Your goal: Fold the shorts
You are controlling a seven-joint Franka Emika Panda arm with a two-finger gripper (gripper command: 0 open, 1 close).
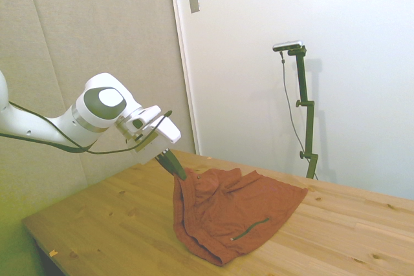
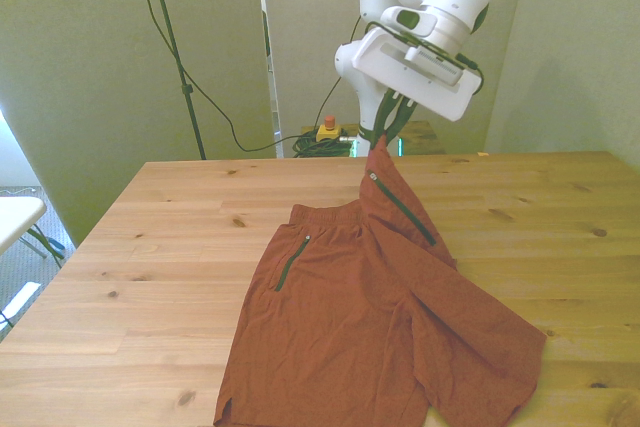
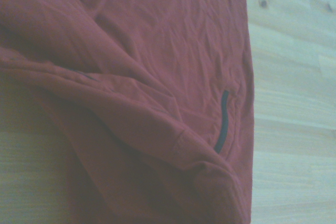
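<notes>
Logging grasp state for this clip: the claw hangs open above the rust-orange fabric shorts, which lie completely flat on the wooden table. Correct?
Not quite. The claw is shut on the rust-orange fabric shorts, pinching one corner and lifting it off the wooden table; the rest lies there. The front view shows it.

The front view's lower edge cut off the hem of the shorts, and part of the cloth lay hidden under the raised, folded-over flap. In the wrist view the shorts ran out past three edges and were softly blurred. The pincer tips were buried in the fabric, so their spacing could not be read.
</notes>
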